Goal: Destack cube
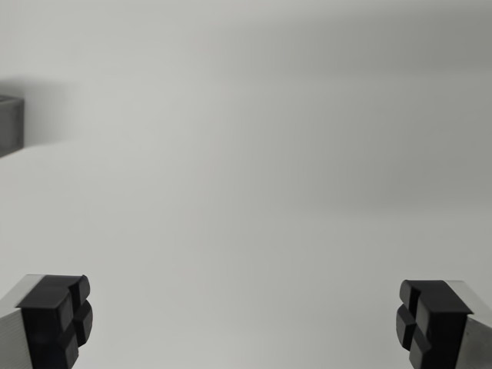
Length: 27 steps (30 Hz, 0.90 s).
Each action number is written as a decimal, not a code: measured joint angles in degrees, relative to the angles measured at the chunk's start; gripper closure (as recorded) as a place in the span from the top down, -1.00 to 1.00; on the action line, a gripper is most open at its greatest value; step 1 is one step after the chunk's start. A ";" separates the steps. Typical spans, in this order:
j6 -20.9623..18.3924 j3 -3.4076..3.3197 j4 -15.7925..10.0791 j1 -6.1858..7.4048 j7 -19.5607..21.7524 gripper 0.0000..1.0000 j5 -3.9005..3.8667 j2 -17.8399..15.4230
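Note:
My gripper (244,319) is open, its two black fingertips (58,315) standing far apart at the bottom corners of the wrist view, and nothing lies between them. A grey block-shaped thing (9,123) shows at the view's left edge, cut off by the frame; I cannot tell whether it is a cube. No stack of cubes is in view. A plain white surface fills the space ahead of the fingers.
The white surface (254,231) runs on past the view's edges, with pale, blurred shadow bands on it. A soft shadow hangs around the grey thing at the left edge.

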 joint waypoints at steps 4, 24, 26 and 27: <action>0.26 0.11 -0.14 0.38 0.58 1.00 0.00 0.09; 2.50 0.99 -1.15 3.19 5.45 1.00 -0.11 1.13; 2.74 1.09 -1.21 3.49 5.95 1.00 -0.14 1.27; 2.90 1.15 -1.24 3.70 6.33 1.00 -0.15 1.38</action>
